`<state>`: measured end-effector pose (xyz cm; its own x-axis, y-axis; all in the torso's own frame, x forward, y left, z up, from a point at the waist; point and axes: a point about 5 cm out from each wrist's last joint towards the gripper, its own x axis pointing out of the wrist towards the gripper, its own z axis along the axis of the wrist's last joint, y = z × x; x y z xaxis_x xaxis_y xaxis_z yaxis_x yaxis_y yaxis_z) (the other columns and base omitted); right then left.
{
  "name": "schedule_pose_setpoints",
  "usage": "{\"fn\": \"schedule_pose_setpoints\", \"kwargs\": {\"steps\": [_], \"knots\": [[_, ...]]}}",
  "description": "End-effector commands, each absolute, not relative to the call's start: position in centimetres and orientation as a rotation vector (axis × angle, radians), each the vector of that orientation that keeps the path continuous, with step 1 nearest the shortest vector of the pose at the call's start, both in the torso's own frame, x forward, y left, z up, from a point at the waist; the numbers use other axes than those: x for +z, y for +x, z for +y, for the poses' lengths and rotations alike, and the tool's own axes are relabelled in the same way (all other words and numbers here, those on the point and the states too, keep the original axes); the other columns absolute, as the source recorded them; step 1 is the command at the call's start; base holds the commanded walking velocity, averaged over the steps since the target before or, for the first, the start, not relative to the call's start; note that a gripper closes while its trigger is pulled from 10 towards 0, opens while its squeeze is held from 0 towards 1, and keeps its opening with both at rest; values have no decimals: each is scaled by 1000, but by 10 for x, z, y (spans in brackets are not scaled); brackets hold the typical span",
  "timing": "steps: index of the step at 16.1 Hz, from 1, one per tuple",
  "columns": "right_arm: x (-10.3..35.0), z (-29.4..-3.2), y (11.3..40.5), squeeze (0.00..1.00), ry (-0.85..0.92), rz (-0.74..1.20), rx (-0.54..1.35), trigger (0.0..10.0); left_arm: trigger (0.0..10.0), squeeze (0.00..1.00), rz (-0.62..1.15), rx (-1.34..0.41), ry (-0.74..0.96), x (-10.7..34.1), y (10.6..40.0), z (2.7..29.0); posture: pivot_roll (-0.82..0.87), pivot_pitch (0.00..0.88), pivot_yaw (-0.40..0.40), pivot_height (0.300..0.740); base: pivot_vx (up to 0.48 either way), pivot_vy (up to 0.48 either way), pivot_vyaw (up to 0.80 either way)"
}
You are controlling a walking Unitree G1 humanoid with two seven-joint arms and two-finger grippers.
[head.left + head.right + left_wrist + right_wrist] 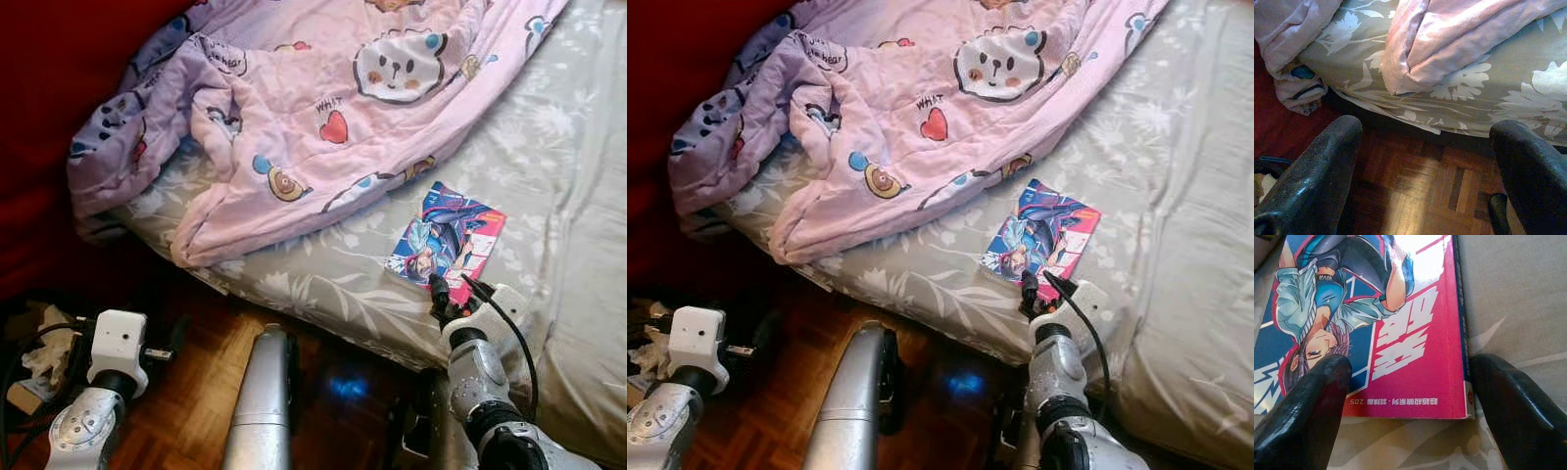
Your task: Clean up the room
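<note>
A comic book [448, 242] was seen lying flat on the bed [549, 147], at four o'clock from the pink blanket [323, 108]. The right hand [455, 288] was held open at the book's near edge, one finger on the cover, one just beside the spine. The book was judged light, thin, glossy and likely slippery; the spine corner seemed best gripped. The left hand [1425, 161] was held open over the floor [1415, 186].

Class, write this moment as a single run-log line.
right gripper: open, at near corner of comic book | book: flat on bed sheet, beside pink blanket | left gripper: open, over wooden floor
</note>
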<state>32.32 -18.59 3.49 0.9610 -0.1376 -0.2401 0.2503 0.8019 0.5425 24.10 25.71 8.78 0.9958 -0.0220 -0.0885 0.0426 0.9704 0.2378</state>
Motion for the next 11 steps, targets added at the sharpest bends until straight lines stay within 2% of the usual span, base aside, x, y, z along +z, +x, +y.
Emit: {"fn": "schedule_pose_setpoints", "kwargs": {"steps": [1, 6, 11], "knots": [[11, -176, 306, 0, 672, 299, -217, 10000, 10000, 0, 126, -9, 239, 83, 232, 267, 362, 445, 126, 611, 0, 0, 0], [0, -152, 296, 0, 895, 313, -43, 10000, 10000, 0, 137, -24, 243, 83, 228, 265, 384, 449, 143, 611, 0, 0, 0], [-10, -145, 284, 0, 977, 347, 24, 10000, 10000, 0, 150, -27, 255, 84, 223, 267, 399, 457, 157, 611, 0, 0, 0]]}}
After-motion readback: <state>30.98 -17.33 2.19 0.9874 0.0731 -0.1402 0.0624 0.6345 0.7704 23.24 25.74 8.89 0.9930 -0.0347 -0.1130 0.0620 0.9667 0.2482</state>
